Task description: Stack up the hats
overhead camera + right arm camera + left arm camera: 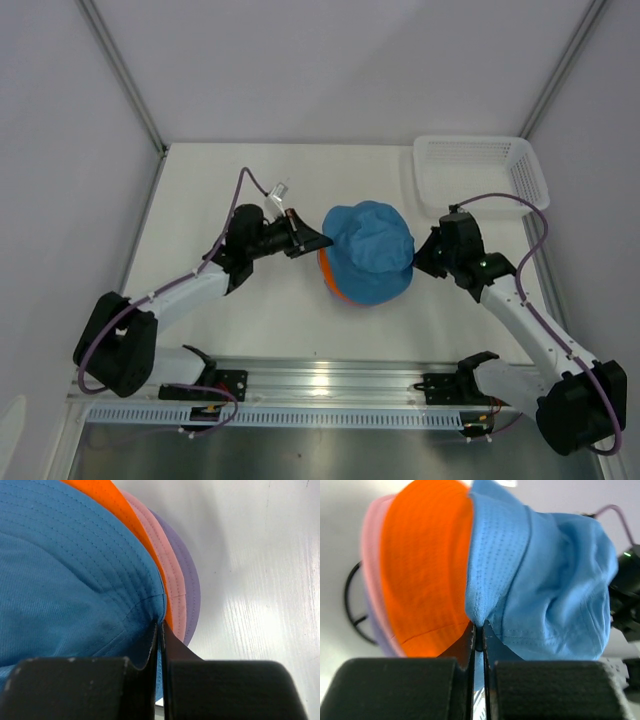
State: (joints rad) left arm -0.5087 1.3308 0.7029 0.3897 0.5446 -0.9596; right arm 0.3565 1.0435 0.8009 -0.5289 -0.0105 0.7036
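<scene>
The blue hat (370, 248) lies over the orange hat (333, 277) at the table's middle. In the left wrist view the blue hat (545, 580) drapes over the orange hat (425, 565), with the pink hat (370, 555) beneath and a lavender edge (379, 637) below. My left gripper (322, 240) (479, 630) is shut on the blue hat's brim at its left side. My right gripper (414, 258) (160, 627) is shut on the blue brim at its right side. In the right wrist view, blue (65, 565), orange (107, 495), pink (165, 565) and lavender (190, 585) brims lie stacked.
A white mesh basket (480, 172) stands at the back right. A black wire stand ring (351, 607) shows under the hats in the left wrist view. A small clear piece is fixed to the left arm's wrist. White walls enclose the table.
</scene>
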